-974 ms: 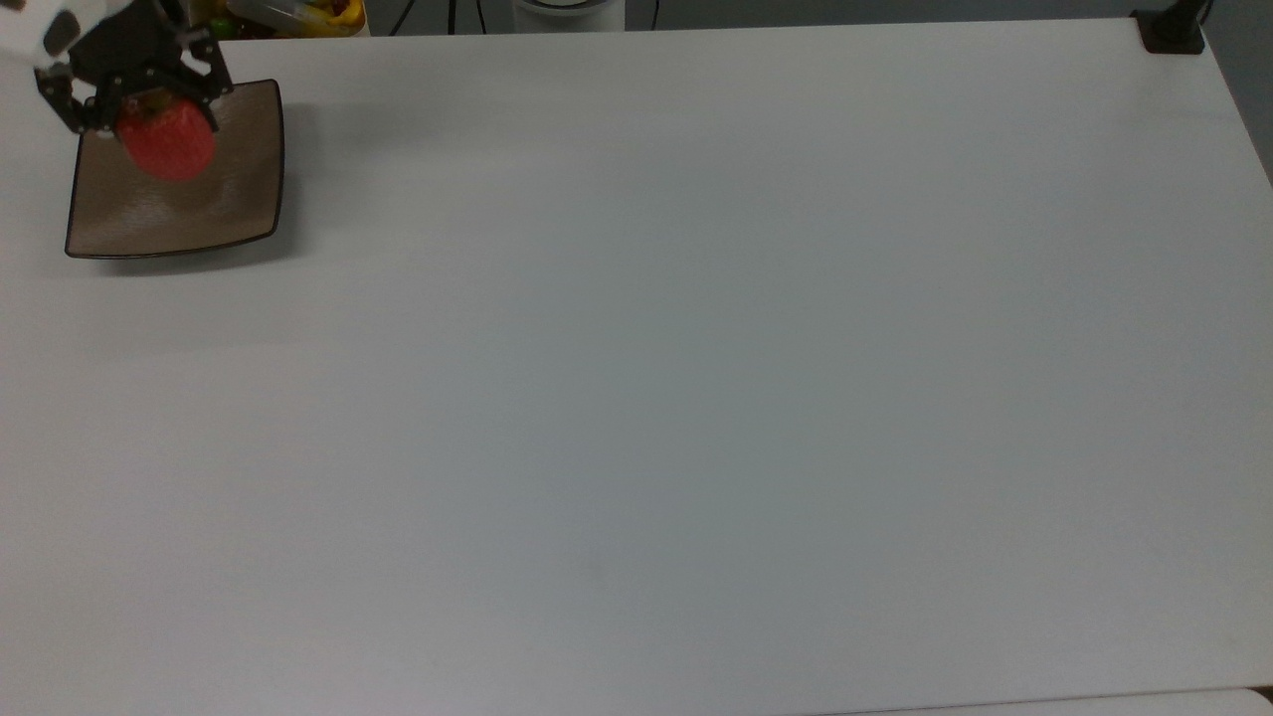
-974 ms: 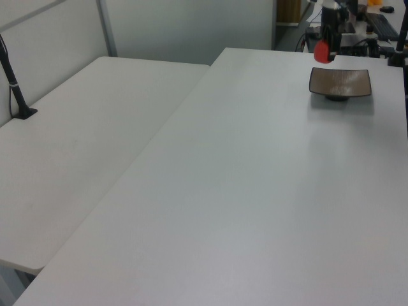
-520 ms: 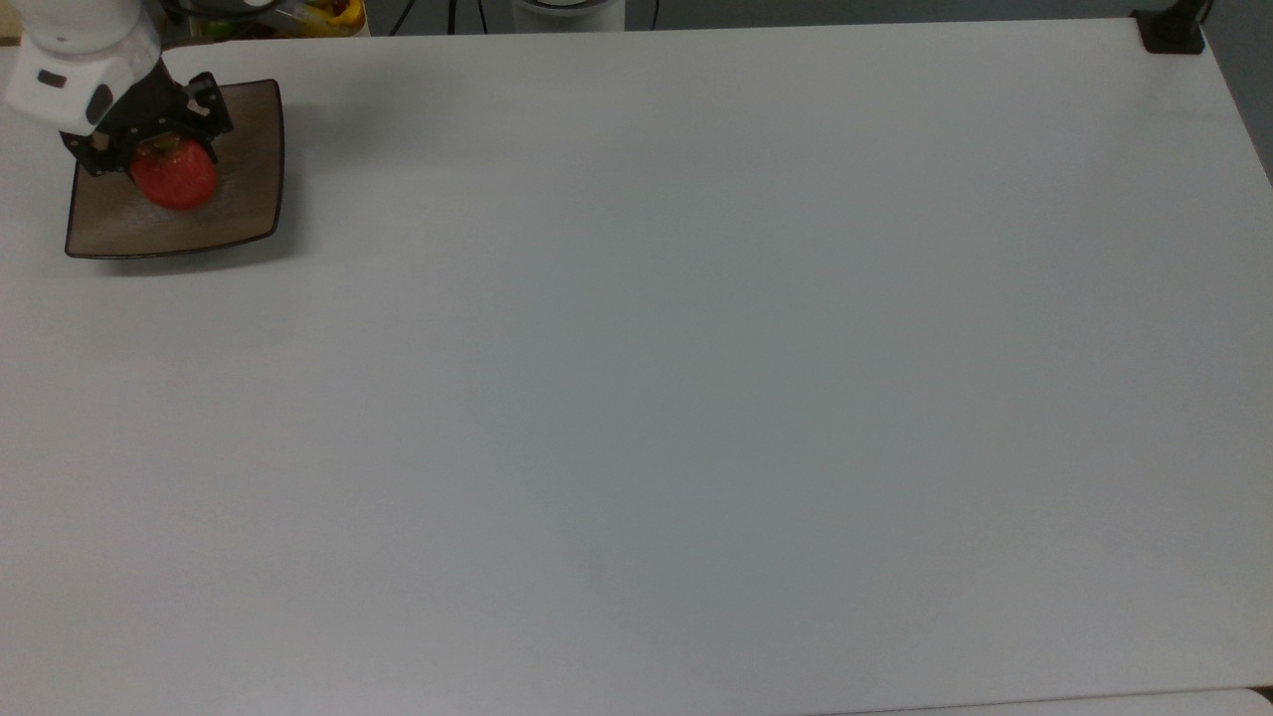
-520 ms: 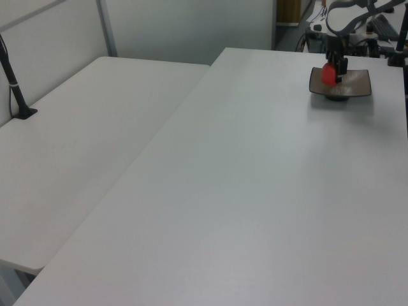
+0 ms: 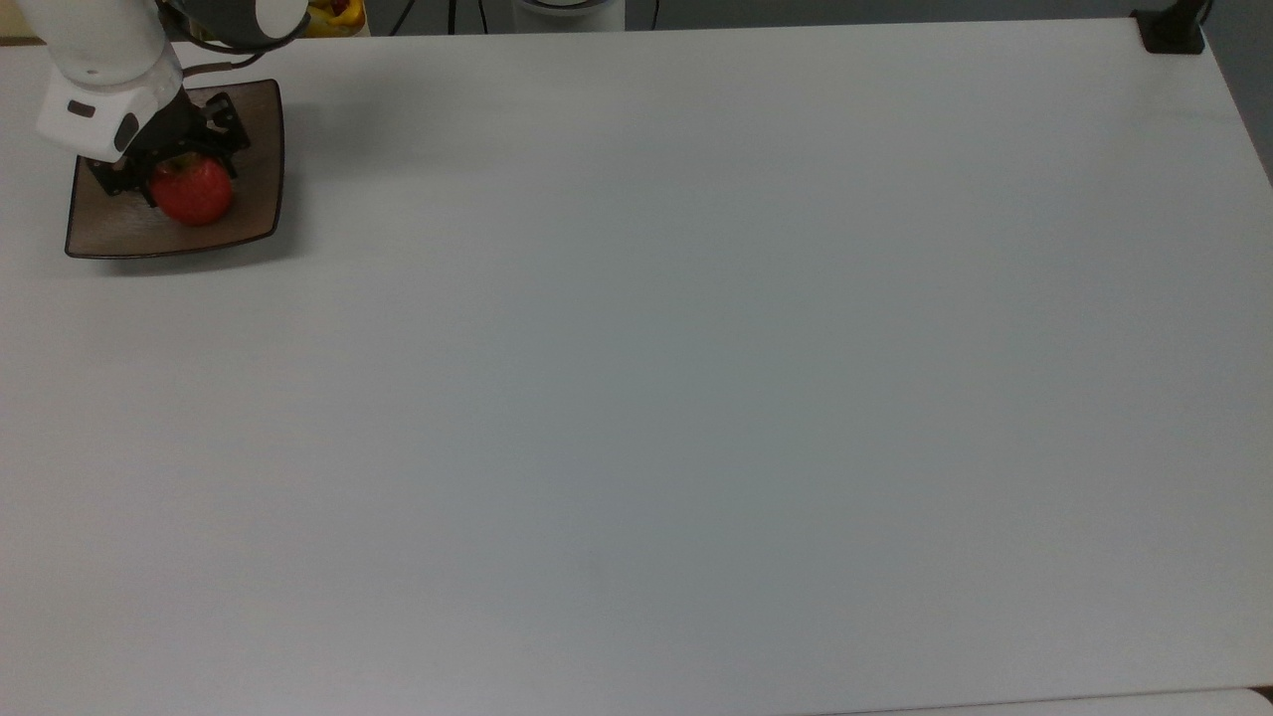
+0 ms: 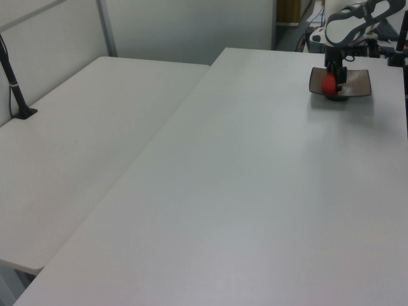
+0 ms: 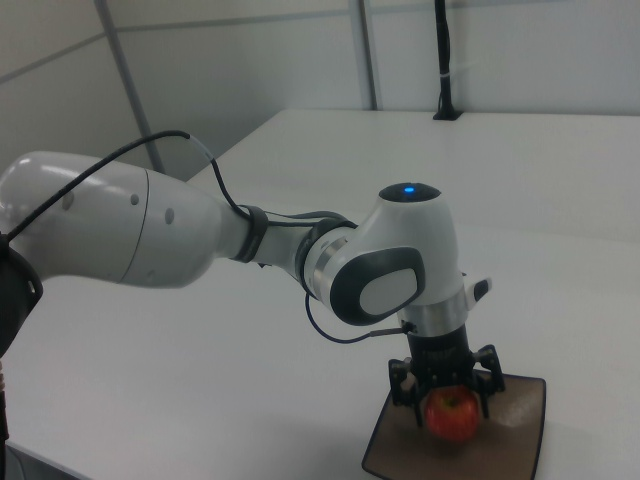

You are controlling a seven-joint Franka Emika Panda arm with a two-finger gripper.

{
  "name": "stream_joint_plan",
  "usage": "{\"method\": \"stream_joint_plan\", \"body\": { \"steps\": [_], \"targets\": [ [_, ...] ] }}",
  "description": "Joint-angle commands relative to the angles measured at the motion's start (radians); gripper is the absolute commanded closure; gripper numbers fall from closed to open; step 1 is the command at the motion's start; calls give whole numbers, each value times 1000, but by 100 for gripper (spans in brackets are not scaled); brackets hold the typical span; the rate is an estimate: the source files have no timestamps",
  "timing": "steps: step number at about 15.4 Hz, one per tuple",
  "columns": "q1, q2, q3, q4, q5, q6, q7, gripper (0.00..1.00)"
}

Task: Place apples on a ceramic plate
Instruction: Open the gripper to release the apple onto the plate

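Top view, upper left of frame: gripper (image 5: 177,171) letting go of the apple (image 5: 193,191) from directly above, low over the ceramic plate (image 5: 254,204). Contact with the plate unclear; release is under way, then a straight lift

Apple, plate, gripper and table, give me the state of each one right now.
Apple: upright, low over or on the plate, between the fingers.
Ceramic plate: flat on the table, near a corner.
Gripper: opening around the apple, pointing down.
Table: bare white.
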Motion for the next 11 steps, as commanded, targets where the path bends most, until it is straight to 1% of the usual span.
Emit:
{"method": "stream_joint_plan", "body": {
  "steps": [1,5,7,10,11],
  "targets": [
    [6,-13,-4,-20,-8,23,0,0],
    [13,-25,-4,-14,-8,13,55,0],
    [16,-46,-2,-10,-7,12,92,0],
    [23,-108,10,27,-1,-51,138,0],
    [39,-129,10,47,4,-77,149,0]
  ]
}}
